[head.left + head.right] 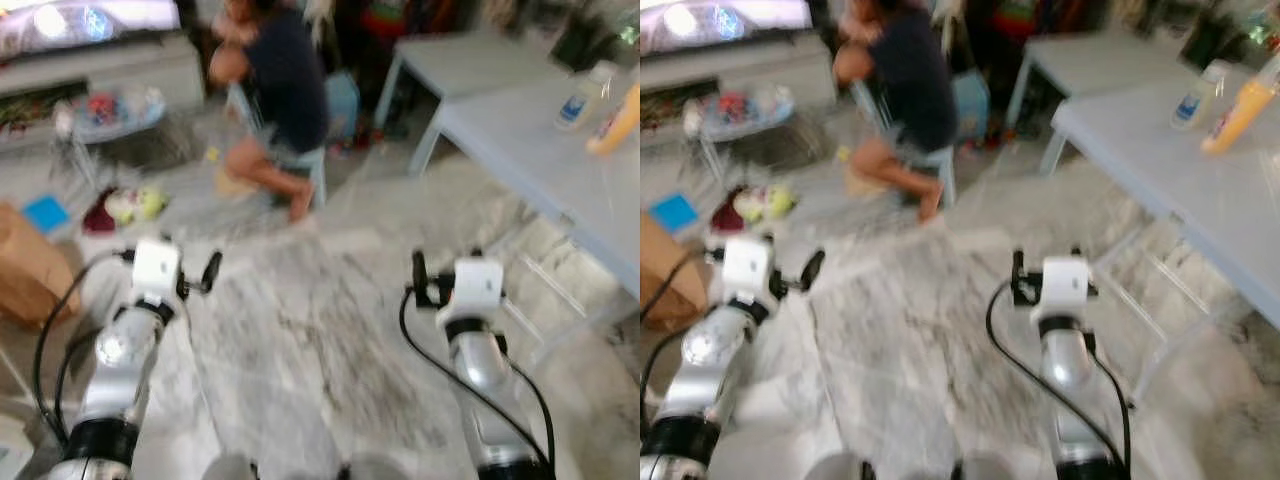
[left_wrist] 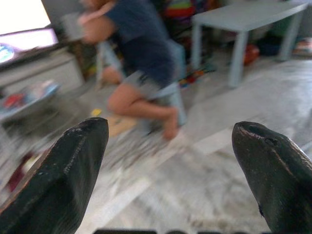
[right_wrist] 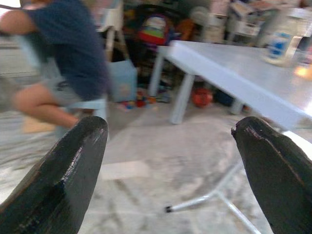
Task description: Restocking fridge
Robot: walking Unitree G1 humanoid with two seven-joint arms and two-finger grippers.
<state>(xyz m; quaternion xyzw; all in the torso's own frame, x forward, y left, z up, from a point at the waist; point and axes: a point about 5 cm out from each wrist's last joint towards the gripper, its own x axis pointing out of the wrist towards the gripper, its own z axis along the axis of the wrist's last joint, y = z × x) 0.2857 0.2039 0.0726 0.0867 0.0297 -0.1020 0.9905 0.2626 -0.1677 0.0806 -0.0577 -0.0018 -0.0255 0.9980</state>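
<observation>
Left gripper (image 2: pixel 170 180): raised over marble floor (image 1: pixel 300 340), fingers wide apart, empty.
Right gripper (image 3: pixel 170 180): likewise, jaws apart, empty.
Orange bottle (image 1: pixel 618 118): on grey table (image 1: pixel 530 150), beside a clear bottle (image 1: pixel 582 98).
Person (image 1: pixel 275 90): seated on stool, ahead.
Views: blurred.

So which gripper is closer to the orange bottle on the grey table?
Right. The right gripper hangs open over the marble floor, on the same side as the orange bottle on the grey table. The left gripper, also open, is farther across.
</observation>
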